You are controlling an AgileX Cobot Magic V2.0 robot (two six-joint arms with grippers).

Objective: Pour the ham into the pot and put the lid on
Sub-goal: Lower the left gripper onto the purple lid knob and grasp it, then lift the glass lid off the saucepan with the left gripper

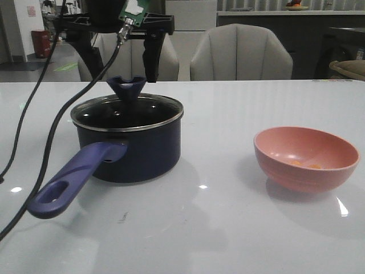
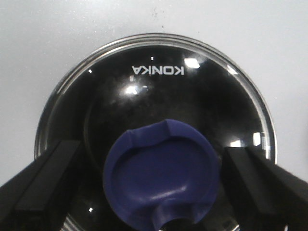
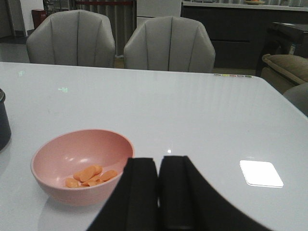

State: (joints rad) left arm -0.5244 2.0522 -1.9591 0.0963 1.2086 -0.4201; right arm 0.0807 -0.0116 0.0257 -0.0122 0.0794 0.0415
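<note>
Your left gripper [image 2: 161, 192] hangs spread wide around the flared blue knob of the round glass lid [image 2: 159, 91], seated on the dark navy saucepan [image 1: 130, 149]. The orange ham pieces [image 3: 89, 175] lie in the pink bowl [image 3: 57, 161] — your right gripper [image 3: 159, 185] beside it looks clenched, empty.

The front view looked low across the white table [image 1: 228, 228]. The left wrist view stared straight down, close on the clear glass lid [image 2: 144, 72]. The right wrist view faced forward, sharing the round pink bowl [image 3: 82, 154] with the front view.
</note>
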